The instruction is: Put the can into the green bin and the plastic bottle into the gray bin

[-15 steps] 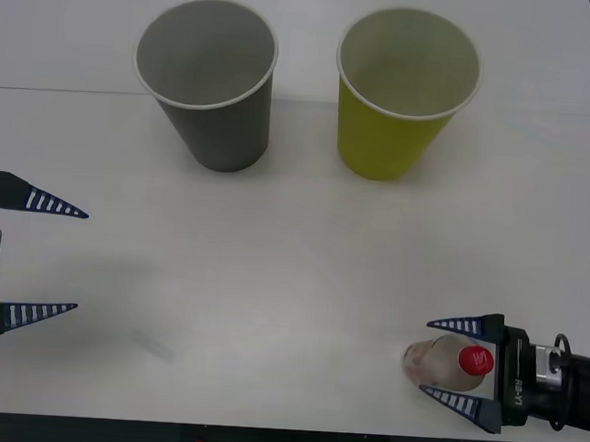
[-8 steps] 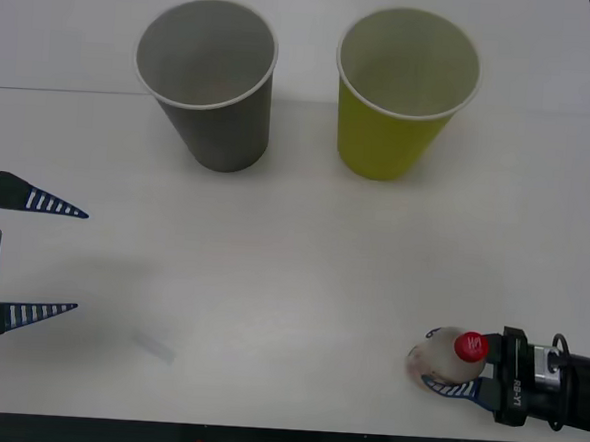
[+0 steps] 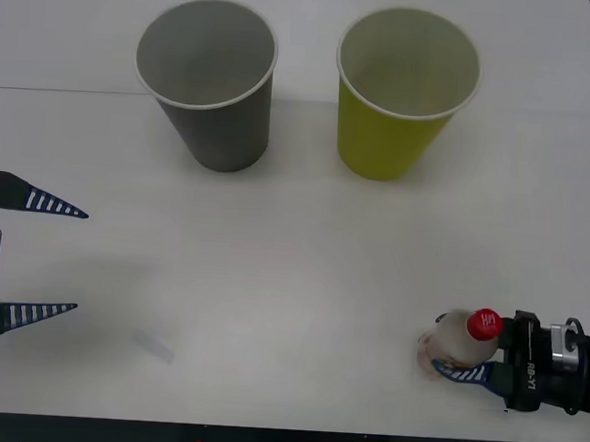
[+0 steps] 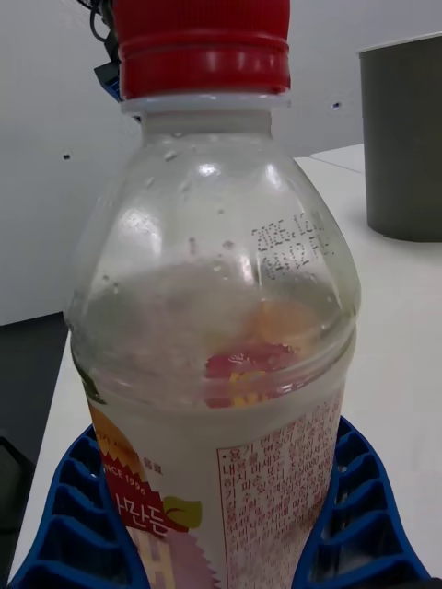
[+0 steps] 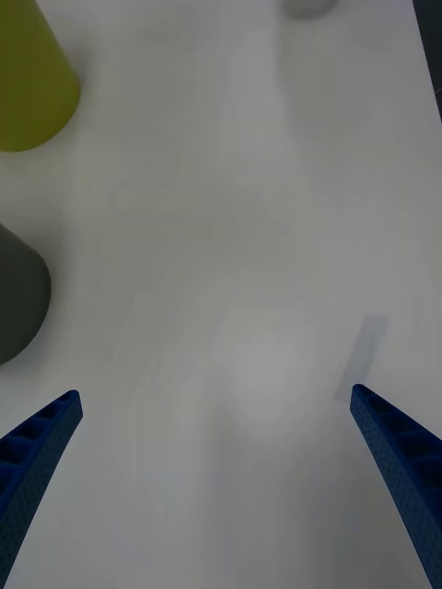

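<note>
The plastic bottle (image 3: pixel 456 339), clear with a red cap, is at the table's front right, and my right gripper (image 3: pixel 451 353) is shut on its labelled lower body. In the right wrist view the bottle (image 4: pixel 221 322) stands upright between the blue fingers (image 4: pixel 359 515). The gray bin (image 3: pixel 205 80) stands at the back left with the green bin (image 3: pixel 403 87) to its right, both upright and open. My left gripper (image 3: pixel 79 261) is open at the left edge, holding nothing. The can is out of view.
A faint pale smear (image 3: pixel 153 346) lies on the white table near the front left. The table's front edge (image 3: pixel 282 429) runs just below both grippers. The left wrist view shows the green bin (image 5: pixel 28 83) and the gray bin (image 5: pixel 17 294) beyond my left gripper (image 5: pixel 214 396).
My right gripper has closed on the plastic bottle and shifted a little to the right with it. The left arm has stayed put.
</note>
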Controlling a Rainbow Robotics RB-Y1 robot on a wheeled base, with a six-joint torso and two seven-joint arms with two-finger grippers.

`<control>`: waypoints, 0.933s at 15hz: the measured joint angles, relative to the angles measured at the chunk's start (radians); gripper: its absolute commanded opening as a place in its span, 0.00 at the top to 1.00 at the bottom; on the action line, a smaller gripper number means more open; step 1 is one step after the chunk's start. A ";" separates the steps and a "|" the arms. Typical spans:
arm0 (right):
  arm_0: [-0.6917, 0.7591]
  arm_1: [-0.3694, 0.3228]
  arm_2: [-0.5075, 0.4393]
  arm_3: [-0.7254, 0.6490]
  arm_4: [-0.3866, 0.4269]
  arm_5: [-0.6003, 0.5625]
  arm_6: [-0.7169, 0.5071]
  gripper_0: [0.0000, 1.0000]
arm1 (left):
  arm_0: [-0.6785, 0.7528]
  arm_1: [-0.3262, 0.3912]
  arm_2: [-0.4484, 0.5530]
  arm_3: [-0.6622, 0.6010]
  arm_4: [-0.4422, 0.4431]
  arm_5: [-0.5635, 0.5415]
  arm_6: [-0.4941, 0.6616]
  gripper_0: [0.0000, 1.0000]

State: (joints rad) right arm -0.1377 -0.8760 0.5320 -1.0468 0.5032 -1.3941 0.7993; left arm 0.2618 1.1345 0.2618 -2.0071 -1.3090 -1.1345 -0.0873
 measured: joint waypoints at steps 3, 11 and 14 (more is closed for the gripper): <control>0.063 -0.011 -0.185 -0.127 0.159 0.005 -0.155 1.00 | 0.000 0.000 0.000 0.000 0.000 0.000 0.000 0.00; 0.267 -0.004 -0.648 -0.662 0.524 0.044 -0.804 1.00 | 0.000 0.000 0.000 0.000 0.000 0.000 0.000 0.00; 0.295 0.032 -0.751 -0.859 0.640 0.078 -1.097 1.00 | 0.000 0.000 0.000 0.000 0.000 0.000 0.000 0.00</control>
State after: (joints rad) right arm 0.1572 -0.8442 -0.2186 -1.9055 1.1435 -1.3164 -0.2981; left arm 0.2618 1.1345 0.2618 -2.0071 -1.3090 -1.1345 -0.0873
